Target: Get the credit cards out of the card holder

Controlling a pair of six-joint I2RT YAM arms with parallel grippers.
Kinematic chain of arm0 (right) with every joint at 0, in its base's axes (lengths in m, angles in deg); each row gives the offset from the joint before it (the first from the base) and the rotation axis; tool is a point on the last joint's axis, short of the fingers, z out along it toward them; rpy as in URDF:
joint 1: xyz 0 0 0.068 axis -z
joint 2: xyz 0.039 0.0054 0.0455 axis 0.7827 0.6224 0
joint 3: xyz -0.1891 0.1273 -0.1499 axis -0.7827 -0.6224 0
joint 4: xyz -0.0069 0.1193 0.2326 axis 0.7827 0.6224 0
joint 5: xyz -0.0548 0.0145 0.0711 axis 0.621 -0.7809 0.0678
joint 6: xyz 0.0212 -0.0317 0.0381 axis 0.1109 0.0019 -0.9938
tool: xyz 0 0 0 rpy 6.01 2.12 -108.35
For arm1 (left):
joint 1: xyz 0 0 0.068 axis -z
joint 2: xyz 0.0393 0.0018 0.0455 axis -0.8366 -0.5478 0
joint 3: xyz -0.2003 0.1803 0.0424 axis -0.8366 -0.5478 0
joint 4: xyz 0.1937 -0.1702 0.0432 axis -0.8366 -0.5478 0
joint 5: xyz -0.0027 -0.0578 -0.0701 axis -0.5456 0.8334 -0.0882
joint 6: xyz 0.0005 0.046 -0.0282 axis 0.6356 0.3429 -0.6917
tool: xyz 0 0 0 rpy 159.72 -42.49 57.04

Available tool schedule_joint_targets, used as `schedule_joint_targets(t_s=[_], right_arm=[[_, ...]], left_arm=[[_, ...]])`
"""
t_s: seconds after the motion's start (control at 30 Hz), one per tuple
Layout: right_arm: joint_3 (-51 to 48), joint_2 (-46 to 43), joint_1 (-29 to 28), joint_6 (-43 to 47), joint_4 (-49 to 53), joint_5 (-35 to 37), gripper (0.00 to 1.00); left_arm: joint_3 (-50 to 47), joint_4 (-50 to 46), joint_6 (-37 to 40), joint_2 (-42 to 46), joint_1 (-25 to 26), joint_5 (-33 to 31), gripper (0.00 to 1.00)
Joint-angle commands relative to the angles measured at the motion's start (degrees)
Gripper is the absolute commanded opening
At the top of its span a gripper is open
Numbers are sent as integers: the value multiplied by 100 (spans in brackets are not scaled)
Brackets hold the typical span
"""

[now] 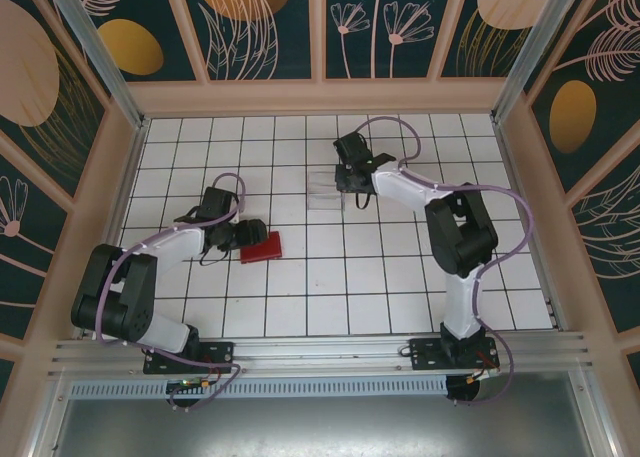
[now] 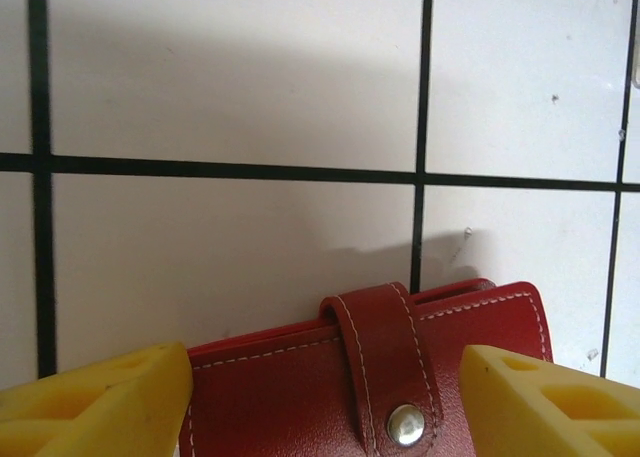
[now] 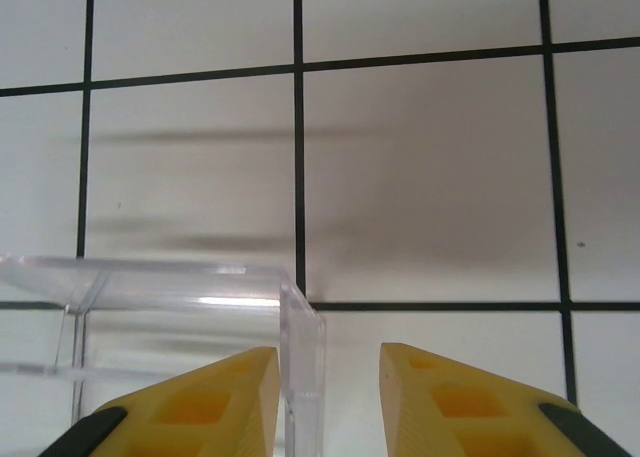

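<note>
At nine o'clock from centre, my left gripper (image 2: pixel 320 382) straddles the wallet (image 2: pixel 300 397), jaws apart. Its strap is snapped shut, so I judge no cards are out yet. My right gripper (image 3: pixel 328 382), jaws slightly apart, hovers over the tray (image 3: pixel 180 277) at twelve.

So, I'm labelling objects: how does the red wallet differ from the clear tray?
The flat red wallet is opaque; the clear plastic tray shows the tiles through it. The wallet lies low and closed under a snap strap; the tray is an open box with upright walls. The wallet lies at the left tool, the tray beside the right tool. Both rest on the white tiled table.
</note>
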Motion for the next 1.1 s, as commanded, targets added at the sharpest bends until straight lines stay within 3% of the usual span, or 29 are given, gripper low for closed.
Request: schedule_joint_targets(t_s=[0.0, 0.33, 0.5, 0.7, 0.77, 0.87, 1.07], right_arm=[[-205, -512, -63, -167, 53, 2, 34], [-1153, -1451, -84, -363, -82, -343, 38], [-1622, -1815, -183, -486, -106, -465, 39], [-2007, -2171, -363, -721, -101, -463, 40], [-2095, -2237, -420, -790, -110, -505, 40], [-2248, -2300, -525, -861, -151, -554, 40], [-2497, -2391, -713, -977, -316, -576, 40]], left_arm=[[-85, -485, -130, -17, 222, 242, 73], [-328, -646, -779, 466, 1140, 315, 78], [-277, -774, -861, 789, 1306, 375, 80], [191, -1162, -486, 688, 1307, -881, 82], [378, -1218, -348, 461, 1315, -1023, 83], [606, -1179, -173, 70, 1309, -938, 82], [690, -906, 133, -464, 1310, -19, 79]])
